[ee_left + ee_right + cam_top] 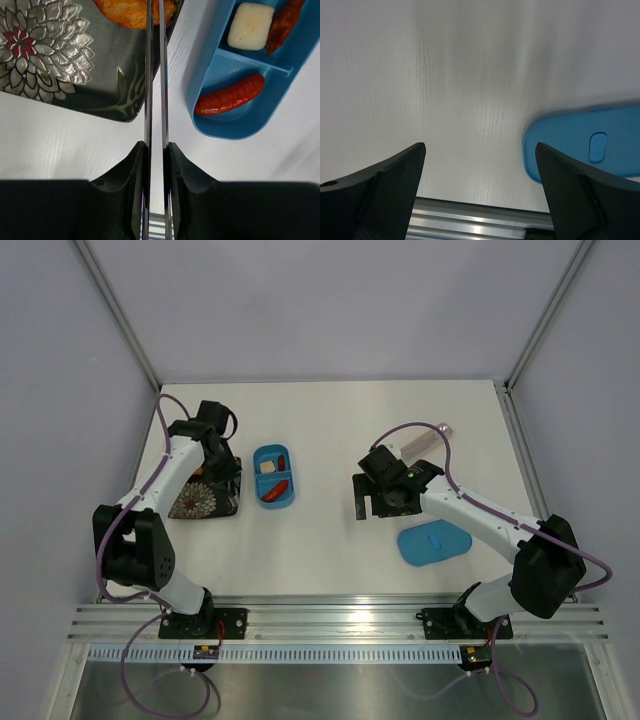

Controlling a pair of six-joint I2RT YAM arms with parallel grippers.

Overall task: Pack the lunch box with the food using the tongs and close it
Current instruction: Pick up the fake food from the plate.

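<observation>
Tongs [148,75] clamped in left pincer [155,150], reaching to orange food [132,11] on plate [75,85], lunch box [235,75] just beside, right pincer [480,146] apart.

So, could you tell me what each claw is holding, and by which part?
The left claw grips the long thin silver metal tongs across both slim arms, squeezing them nearly together. The right claw is open, holding nothing.

Dark floral plate [205,502], white table [330,550], grey walls [330,300]

Left tool [155,152] grips tongs [148,75] over plate [95,80]; lunch box [220,131] holds sausages [230,95].
</observation>
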